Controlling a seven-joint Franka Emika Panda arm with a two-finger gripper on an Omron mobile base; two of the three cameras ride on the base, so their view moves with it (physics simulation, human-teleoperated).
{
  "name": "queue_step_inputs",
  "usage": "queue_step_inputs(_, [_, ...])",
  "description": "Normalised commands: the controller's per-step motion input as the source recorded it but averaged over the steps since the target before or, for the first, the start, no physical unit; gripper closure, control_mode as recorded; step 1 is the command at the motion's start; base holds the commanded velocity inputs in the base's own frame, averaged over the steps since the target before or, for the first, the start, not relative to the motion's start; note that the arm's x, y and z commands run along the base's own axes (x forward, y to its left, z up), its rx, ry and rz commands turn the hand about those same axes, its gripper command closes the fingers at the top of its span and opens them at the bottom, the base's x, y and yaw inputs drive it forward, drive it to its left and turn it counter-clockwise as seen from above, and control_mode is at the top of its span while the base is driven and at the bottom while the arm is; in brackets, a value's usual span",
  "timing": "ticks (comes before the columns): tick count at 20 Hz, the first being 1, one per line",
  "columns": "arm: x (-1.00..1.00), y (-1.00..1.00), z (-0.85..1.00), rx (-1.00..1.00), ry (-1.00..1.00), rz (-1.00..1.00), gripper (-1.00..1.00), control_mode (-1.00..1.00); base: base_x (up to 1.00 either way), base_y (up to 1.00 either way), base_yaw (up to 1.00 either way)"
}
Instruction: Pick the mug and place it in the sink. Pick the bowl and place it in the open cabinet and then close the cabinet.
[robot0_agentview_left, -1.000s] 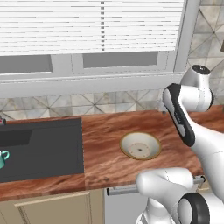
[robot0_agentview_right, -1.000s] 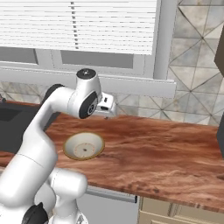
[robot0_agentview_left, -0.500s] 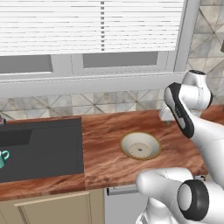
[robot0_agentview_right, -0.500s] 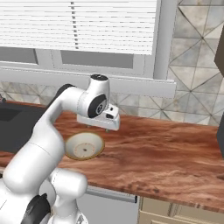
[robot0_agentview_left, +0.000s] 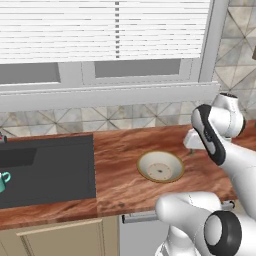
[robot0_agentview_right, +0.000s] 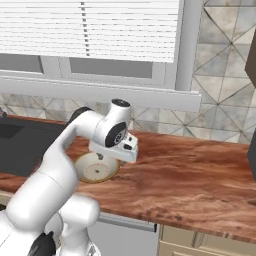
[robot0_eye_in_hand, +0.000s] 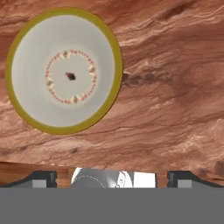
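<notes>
Wood-grain bench (robot0_agentview_left: 125, 175) with open surface right of the sink (robot0_agentview_left: 47, 170). Bowl (robot0_agentview_left: 160, 166) sits on the bench beside the basin; mug (robot0_agentview_left: 3, 181) lies inside it. Gripper (robot0_eye_in_hand: 112, 177) hovers above the bowl's edge, jaws fully spread, empty.

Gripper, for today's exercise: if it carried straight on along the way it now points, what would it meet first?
Probably the bare wooden counter. The open gripper points down at it, and the bowl lies off to one side of the line between its fingertips. Depth is hard to judge, so a finger might clip the bowl's rim.
</notes>
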Motion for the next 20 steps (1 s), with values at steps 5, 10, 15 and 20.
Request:
queue_step_inputs(5, [-0.11,0.00,-0.44,0.23,-0.11,0.00,-1.00,-1.00,0.00,0.00,0.00])
queue_step_inputs(10, [0.00,0.00,-0.21,0.10,0.00,-0.02,-1.00,-1.00,0.00,0.00,0.00])
queue_step_inputs(15, [0.02,0.00,-0.05,0.01,0.01,-0.05,-1.00,-1.00,0.00,0.00,0.00])
queue_step_inputs(20, [0.00,0.00,-0.08,0.00,0.00,-0.07,-1.00,-1.00,0.00,0.00,0.00])
